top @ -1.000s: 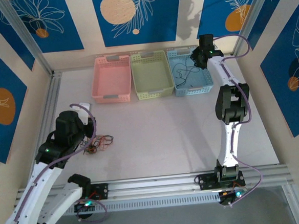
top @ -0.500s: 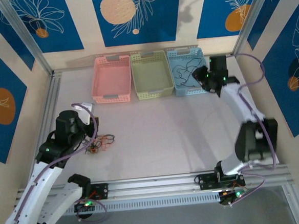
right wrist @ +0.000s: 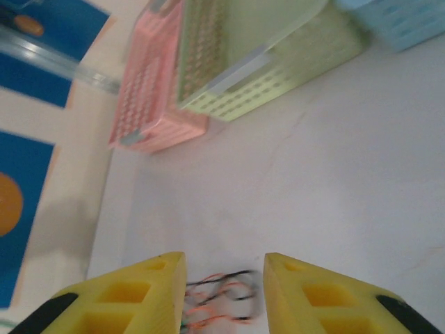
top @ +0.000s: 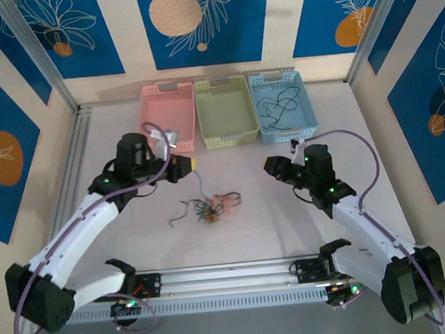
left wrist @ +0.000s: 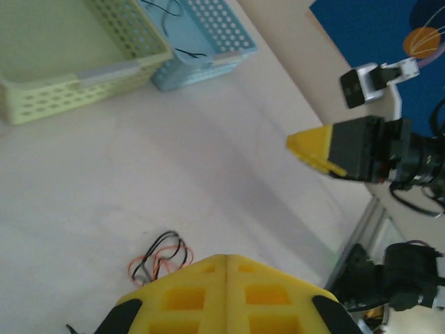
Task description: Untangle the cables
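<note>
Top cam gave the layout. The cable tangle [top: 210, 207] lay on the table [top: 249, 226], mid-near, btwn the two grippers, w/ orange-red, green and dark strands bunched up. The left gripper [top: 189, 163] hung just far-left of the tangle, yellow tip pointing right. The right gripper [top: 269, 164] was off to the tangle's right, tip pointing left. A thin grey-ish strand ran from the tangle up toward the left tip; couldn't tell if it was pinched. Neither jaw gap was readable from this cam.

Three baskets stood in a row at the far side: pink basket [top: 167, 145] left, green basket [top: 224, 140] mid, blue basket [top: 287, 136] right. A loose black cable [top: 278, 106] lay inside the blue one, well apart from the tangle.

Left wrist cam settled the left jaws. Its fingers [left wrist: 188, 296] were pressed together w/ a seam only and nothing seen btwn them. Black and orange-red loops of the tangle [left wrist: 161, 256] lay on the table just past the tips. The right gripper [left wrist: 306, 147] showed side-on across the table, and a bit of the black cable [left wrist: 188, 53] showed in the blue basket.

Right wrist cam settled the right jaws. Its fingers [right wrist: 132, 296] stood apart w/ a clear gap and gripped nothing. The tangle [right wrist: 219, 299] was seen thru that gap, on the table beyond the tips, not touching them. Pink and green baskets were blurred at the far side.
</note>
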`<state>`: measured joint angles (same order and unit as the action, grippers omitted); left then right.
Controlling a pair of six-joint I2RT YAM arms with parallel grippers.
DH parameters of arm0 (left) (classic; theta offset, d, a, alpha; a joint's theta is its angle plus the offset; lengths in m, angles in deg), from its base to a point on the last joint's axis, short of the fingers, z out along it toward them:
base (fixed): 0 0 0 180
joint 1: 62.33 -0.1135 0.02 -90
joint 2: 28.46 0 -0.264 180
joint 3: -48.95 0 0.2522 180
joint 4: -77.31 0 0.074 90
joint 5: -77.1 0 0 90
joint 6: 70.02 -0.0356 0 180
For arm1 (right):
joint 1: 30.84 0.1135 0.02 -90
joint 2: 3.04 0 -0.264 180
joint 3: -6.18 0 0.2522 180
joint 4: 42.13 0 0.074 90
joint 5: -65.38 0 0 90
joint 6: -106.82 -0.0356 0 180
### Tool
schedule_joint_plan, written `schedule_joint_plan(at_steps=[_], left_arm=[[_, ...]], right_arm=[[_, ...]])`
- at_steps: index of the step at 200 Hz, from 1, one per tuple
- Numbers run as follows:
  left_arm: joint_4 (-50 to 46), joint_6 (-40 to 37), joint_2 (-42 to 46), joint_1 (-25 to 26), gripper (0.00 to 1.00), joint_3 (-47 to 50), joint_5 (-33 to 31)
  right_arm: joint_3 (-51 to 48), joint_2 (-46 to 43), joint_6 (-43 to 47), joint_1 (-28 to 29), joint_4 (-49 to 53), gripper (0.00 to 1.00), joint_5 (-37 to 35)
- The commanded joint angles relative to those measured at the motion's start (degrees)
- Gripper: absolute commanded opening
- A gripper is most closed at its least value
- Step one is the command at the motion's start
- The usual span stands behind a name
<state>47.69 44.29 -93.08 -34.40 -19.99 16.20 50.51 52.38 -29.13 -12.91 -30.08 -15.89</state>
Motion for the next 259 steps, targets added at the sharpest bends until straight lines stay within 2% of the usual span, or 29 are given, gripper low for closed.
schedule_joint_plan(at_steps=[1,40,66,88,121,189,259], left_arm=[[8.87,4.58,-3.93,1.43,0.00,1.40,1.18],[10.63,4.69,-7.87,1.43,0.00,7.90,-5.32],[10.30,4.39,-7.89,1.43,0.00,10.20,-8.07],[9.06,3.79,-7.22,1.42,0.00,10.87,-10.16],[8.05,3.87,-5.55,1.37,0.00,12.38,-12.14],[7.97,4.42,-1.25,1.43,0.00,16.57,-12.14],[8.99,3.53,-1.35,1.40,0.00,17.90,-11.63]], right_arm=[[-1.16,4.85,-2.78,3.48,-2.29,0.35,3.43],[5.16,18.19,-1.98,8.72,0.12,0.37,8.85],[7.44,21.42,-0.79,12.73,0.35,0.39,8.12],[9.66,23.83,-0.50,13.49,3.18,0.40,8.00],[7.49,23.33,-6.21,15.38,2.41,0.40,6.75],[10.40,24.55,-15.69,21.77,14.72,0.36,-1.15],[12.17,25.29,-18.69,21.95,15.01,0.36,-2.15]])
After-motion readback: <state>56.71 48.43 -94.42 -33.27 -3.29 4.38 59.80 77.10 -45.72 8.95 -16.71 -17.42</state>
